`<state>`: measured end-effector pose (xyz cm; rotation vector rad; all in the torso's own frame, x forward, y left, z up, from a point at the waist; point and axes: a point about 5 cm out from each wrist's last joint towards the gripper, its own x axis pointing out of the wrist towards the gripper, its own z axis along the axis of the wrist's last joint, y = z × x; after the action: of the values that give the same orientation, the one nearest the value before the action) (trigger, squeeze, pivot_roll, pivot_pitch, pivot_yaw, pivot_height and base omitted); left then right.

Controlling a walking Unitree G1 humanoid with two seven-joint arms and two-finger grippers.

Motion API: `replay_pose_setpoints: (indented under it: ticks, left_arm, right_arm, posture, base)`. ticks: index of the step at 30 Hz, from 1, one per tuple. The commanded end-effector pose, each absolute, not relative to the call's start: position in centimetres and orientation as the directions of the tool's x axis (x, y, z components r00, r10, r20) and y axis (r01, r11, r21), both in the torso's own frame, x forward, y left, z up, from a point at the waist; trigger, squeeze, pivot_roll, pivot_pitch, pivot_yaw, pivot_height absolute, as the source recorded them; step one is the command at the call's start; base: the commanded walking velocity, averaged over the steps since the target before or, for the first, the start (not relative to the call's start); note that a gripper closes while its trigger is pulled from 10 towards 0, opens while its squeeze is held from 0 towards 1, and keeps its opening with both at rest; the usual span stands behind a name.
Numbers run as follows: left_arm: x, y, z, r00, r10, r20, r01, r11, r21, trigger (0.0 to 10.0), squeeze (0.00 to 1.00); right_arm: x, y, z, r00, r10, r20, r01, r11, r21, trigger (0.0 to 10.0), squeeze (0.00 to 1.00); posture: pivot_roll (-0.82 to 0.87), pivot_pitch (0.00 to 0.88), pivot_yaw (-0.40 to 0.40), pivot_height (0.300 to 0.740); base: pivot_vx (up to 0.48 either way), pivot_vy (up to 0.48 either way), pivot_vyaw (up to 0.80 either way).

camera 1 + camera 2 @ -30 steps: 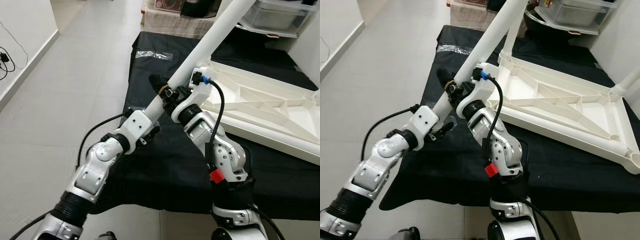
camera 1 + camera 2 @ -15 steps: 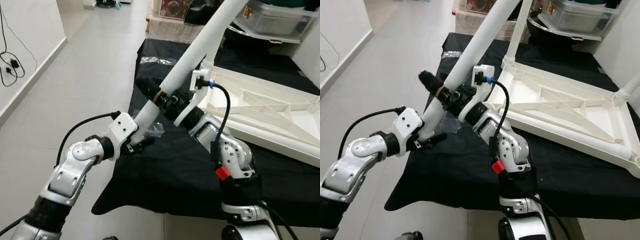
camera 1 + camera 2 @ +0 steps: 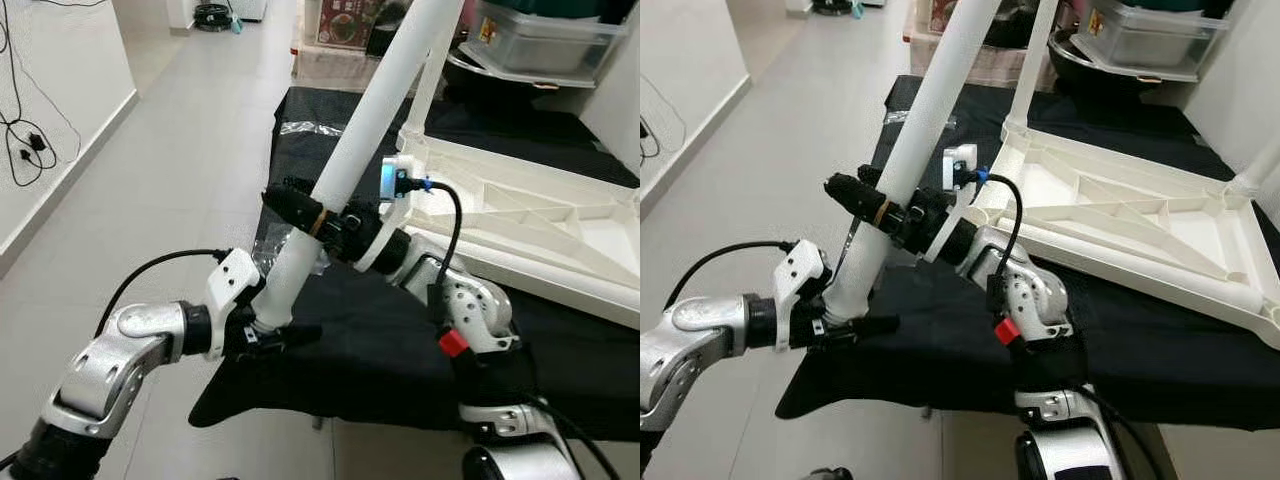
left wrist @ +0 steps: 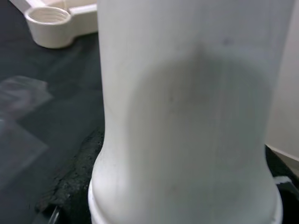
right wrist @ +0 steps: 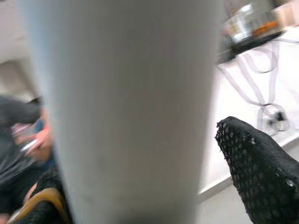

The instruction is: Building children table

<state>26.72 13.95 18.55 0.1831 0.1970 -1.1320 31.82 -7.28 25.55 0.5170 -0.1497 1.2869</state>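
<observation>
Both grippers pinch smooth white leg (image 3: 375,115) – left gripper (image 3: 262,330) at base, right gripper (image 3: 312,213) higher. Leg tilted over black cloth (image 3: 380,350); ribbed tabletop (image 3: 520,215) upside down beside.

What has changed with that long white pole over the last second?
The white table leg has swung from a low slant to much nearer upright, its lower end now over the black cloth near its left edge. Both the left gripper and the right gripper stay clamped on it. The upturned tabletop lies as before.
</observation>
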Motion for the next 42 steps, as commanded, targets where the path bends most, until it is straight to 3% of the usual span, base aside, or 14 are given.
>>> replay_pose_setpoints:
  ticks: [1, 5, 14, 33, 35, 36, 42]
  left_arm:
    - [26.1, 14.2, 18.5, 0.362, -0.895, -0.262, 0.929, 0.371, 0.016, 10.0, 0.00]
    - [26.0, 14.8, 18.3, 0.347, -0.895, -0.280, 0.931, 0.366, -0.016, 10.0, 0.00]
    - [25.8, 14.5, 18.8, 0.337, -0.909, -0.247, 0.927, 0.366, -0.082, 10.0, 0.00]
    - [24.3, 13.1, 18.1, 0.247, -0.942, -0.229, 0.938, 0.291, -0.186, 10.0, 0.00]
    - [24.1, 13.2, 18.0, 0.239, -0.942, -0.237, 0.940, 0.286, -0.188, 10.0, 0.00]
    - [24.0, 13.3, 17.9, 0.236, -0.941, -0.241, 0.938, 0.285, -0.195, 10.0, 0.00]
    - [23.7, 13.7, 17.8, 0.228, -0.938, -0.260, 0.937, 0.284, -0.205, 10.0, 0.00]
  right_arm:
    - [31.2, -7.3, 25.7, 0.206, 0.902, 0.378, -0.961, 0.113, 0.253, 10.0, 0.00]
    - [30.2, -7.3, 25.4, 0.106, 0.924, 0.369, -0.969, 0.013, 0.245, 10.0, 0.00]
    - [29.2, -6.6, 25.0, 0.007, 0.932, 0.362, -0.969, -0.083, 0.231, 10.0, 0.00]
    - [29.5, -5.5, 25.4, -0.003, 0.925, 0.381, -0.972, -0.092, 0.216, 10.0, 0.00]
    - [29.5, -5.5, 25.4, -0.008, 0.927, 0.376, -0.971, -0.098, 0.219, 4.0, 0.00]
    - [29.4, -5.5, 25.3, -0.016, 0.928, 0.372, -0.970, -0.104, 0.220, 0.0, 0.00]
    - [29.2, -5.6, 25.0, -0.027, 0.933, 0.359, -0.969, -0.113, 0.220, 0.0, 0.00]
  posture:
    - [0.11, 0.112, -0.072, 0.740]
    - [0.11, 0.119, -0.070, 0.740]
    - [0.10, 0.125, -0.068, 0.740]
    - [0.10, 0.124, -0.065, 0.740]
    - [0.10, 0.126, -0.066, 0.740]
    - [0.10, 0.127, -0.066, 0.740]
    - [0.10, 0.127, -0.067, 0.740]
  base:
    - [0.000, 0.000, 0.00]
    - [0.000, 0.000, 0.00]
    - [0.000, 0.000, 0.00]
    - [0.000, 0.000, 0.00]
    - [0.000, 0.000, 0.00]
    - [0.000, 0.000, 0.00]
    - [0.000, 0.000, 0.00]
